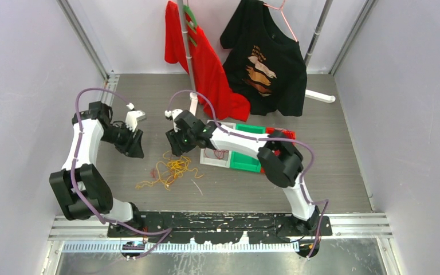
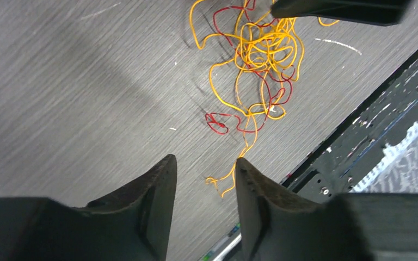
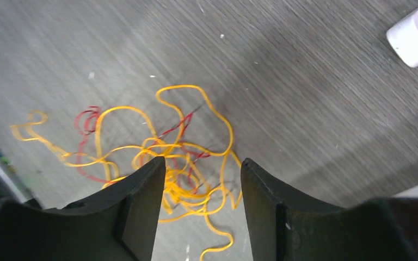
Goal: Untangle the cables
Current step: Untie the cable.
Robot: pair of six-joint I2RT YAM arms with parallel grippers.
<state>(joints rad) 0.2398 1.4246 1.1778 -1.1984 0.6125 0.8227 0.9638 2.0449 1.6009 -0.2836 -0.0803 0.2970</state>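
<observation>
Yellow-red cables [image 3: 180, 187] (overhead only: perhaps trays [image 1: 246, 162])

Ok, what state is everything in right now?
Cables: yellow and red, tangled in one heap on the table, not held.
Left arm: jaws open, empty.
Right arm: jaws open, over the heap.
Red shirt: hanging.
Black shirt: hanging.

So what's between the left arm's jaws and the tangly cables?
Mostly bare table, seen in the left wrist view; just one yellow cable end trails back from the tangle.
</observation>
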